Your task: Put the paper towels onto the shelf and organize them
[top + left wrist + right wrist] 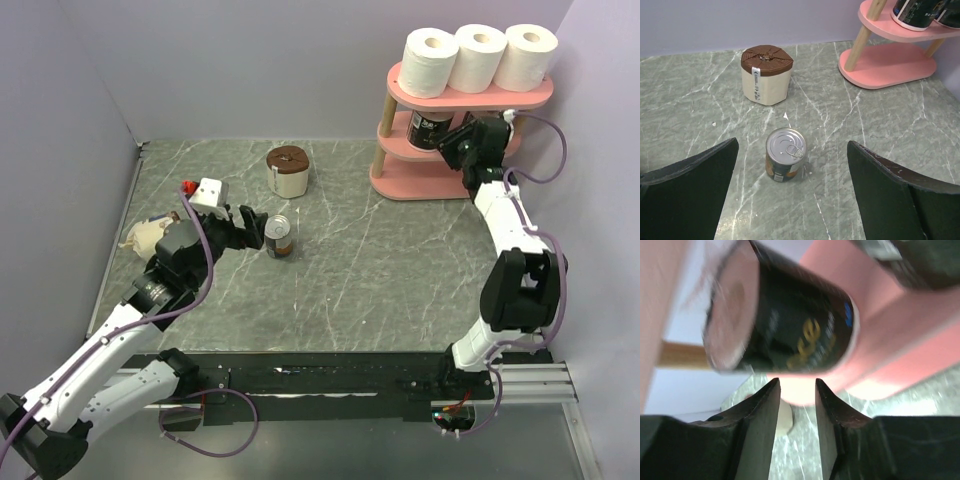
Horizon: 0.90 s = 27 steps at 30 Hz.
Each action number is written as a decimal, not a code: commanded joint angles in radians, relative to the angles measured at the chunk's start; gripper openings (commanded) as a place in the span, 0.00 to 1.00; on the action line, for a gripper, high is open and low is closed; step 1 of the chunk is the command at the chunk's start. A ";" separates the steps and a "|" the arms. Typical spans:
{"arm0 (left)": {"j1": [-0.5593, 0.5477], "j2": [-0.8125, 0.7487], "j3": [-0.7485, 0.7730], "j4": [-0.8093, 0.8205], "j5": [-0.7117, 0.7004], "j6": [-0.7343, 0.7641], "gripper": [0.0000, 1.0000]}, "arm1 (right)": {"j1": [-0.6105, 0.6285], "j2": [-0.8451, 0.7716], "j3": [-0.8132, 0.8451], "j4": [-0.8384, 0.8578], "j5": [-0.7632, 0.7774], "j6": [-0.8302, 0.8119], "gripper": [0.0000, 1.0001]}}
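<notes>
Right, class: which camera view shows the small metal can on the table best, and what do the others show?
The left wrist view: the can stands upright, close and unobstructed, its pull-tab lid and label clear. The top external view shows it small and distant. The right wrist view does not show it.

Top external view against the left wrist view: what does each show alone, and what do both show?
Only top external: three white rolls on the top board of the shelf, and the right gripper at its middle board. Only left wrist: the pull tab on the can. Both: that can, the brown-topped roll, the shelf's bottom board, the open left gripper.
</notes>
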 commanded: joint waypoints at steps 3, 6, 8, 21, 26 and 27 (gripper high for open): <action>0.000 0.001 0.021 0.010 -0.023 0.006 0.96 | 0.027 -0.245 -0.152 0.007 -0.033 -0.061 0.45; 0.000 0.021 0.026 -0.005 -0.048 -0.014 0.96 | 0.073 -0.328 -0.226 -0.032 -0.057 -0.112 0.48; 0.000 0.037 0.039 -0.036 -0.082 -0.033 0.96 | 0.113 -0.379 -0.276 -0.042 -0.085 -0.163 0.54; 0.122 0.404 0.333 -0.215 0.038 -0.277 0.96 | 0.371 -0.560 -0.465 -0.116 -0.126 -0.350 0.99; 0.200 0.610 0.513 -0.222 0.090 -0.297 0.96 | 0.386 -0.683 -0.545 -0.144 -0.112 -0.399 1.00; 0.207 0.691 0.585 -0.231 0.090 -0.299 0.98 | 0.388 -0.704 -0.566 -0.148 -0.120 -0.405 1.00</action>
